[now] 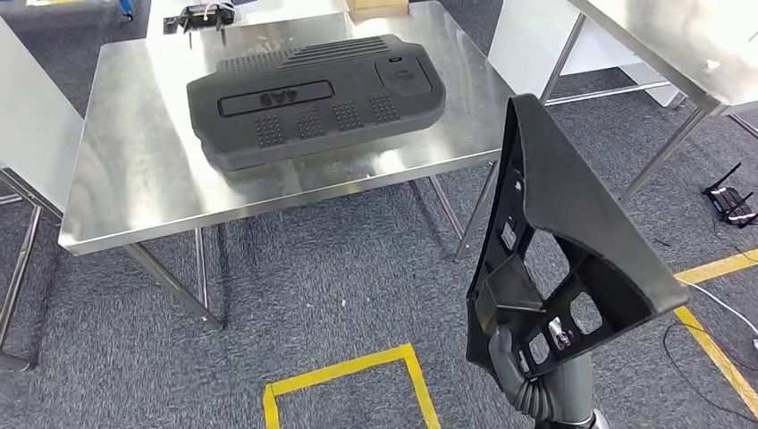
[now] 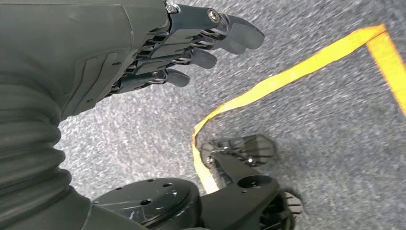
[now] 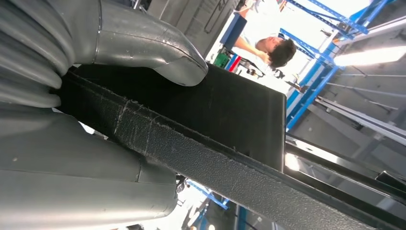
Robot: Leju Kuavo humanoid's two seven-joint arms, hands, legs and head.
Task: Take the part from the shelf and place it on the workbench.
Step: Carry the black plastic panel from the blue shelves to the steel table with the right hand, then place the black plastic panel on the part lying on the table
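Below the head camera, right hand (image 1: pixel 511 356) grips the black triangular plastic frame part (image 1: pixel 572 232) by its lower end, holding it upright in the air over grey carpet, near the front-right corner of the stainless steel workbench (image 1: pixel 134 170). Thumb (image 3: pixel 143 45) clamps the part's edge in the right wrist view. On the bench: large black ribbed foam cover (image 1: pixel 313 98), flat. Left hand (image 2: pixel 191 43) hangs over carpet beside yellow floor tape (image 2: pixel 287 76), fingers extended, slightly apart, holding nothing.

Grey ribbed wrist covers; left hand (image 2: pixel 191 43) dark-fingered, seemingly screw-jointed.
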